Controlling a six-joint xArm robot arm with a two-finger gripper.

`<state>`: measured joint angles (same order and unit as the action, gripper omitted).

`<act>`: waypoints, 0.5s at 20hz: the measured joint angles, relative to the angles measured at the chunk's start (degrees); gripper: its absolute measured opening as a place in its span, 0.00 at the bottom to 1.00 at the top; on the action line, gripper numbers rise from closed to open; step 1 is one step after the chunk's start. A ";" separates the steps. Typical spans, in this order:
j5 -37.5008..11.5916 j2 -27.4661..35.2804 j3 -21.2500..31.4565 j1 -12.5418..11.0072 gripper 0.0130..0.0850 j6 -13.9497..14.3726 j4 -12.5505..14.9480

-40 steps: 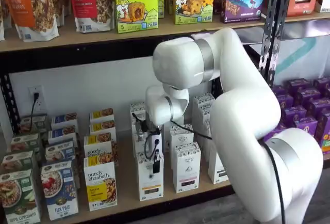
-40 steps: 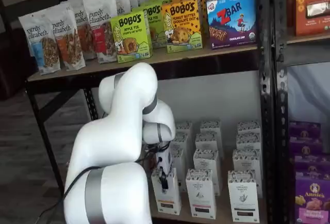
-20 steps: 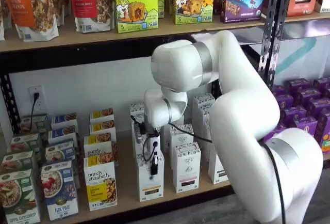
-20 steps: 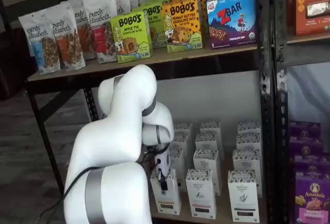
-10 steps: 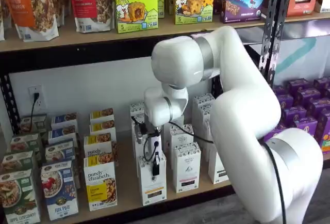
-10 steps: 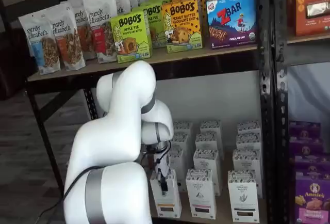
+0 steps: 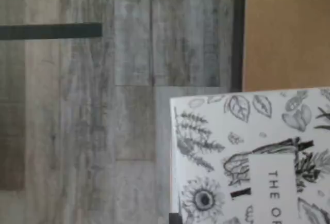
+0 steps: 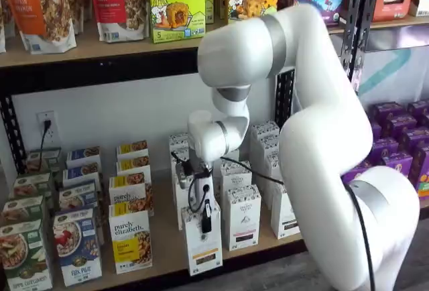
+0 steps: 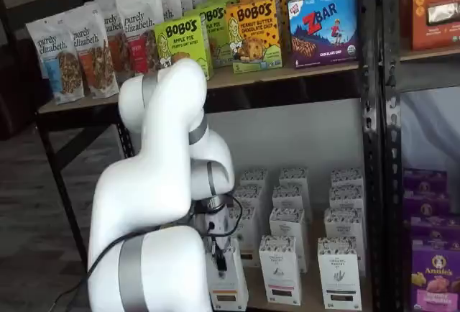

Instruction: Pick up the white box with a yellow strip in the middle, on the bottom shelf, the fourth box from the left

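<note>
The white box (image 8: 203, 245) is a tall slim carton with a dark speckled top band, and its short yellowish strip shows in a shelf view (image 9: 227, 297). My gripper (image 8: 205, 216) is shut on its top, one black finger down the front face. The box stands out in front of its row, at the front rail of the bottom shelf (image 8: 166, 241). In the wrist view the box's top (image 7: 247, 152), with leaf and flower drawings, juts past the tan board (image 7: 286, 33) over grey floor. In both shelf views the white arm hides the cartons behind it.
More white cartons (image 8: 242, 216) stand in rows to the right. "purely elizabeth" boxes (image 8: 131, 237) stand to the left, purple boxes (image 8: 395, 147) far right. The upper shelf with Bobo's boxes (image 8: 176, 3) hangs overhead. A black perforated upright (image 8: 352, 29) runs beside the arm.
The gripper closed on the box, then drew it forward out of its row toward the shelf's front edge. The arm's elbow has risen and swung outward.
</note>
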<state>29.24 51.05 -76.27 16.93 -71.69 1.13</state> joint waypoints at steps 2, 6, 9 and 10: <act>-0.46 -2.64 3.30 0.65 0.50 1.22 0.61; -1.11 -7.75 9.45 1.79 0.50 3.74 2.09; -1.78 -12.45 14.94 2.44 0.50 5.49 3.27; -2.08 -13.96 16.64 2.57 0.50 6.04 3.72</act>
<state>27.16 37.09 -59.63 19.50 -65.64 4.85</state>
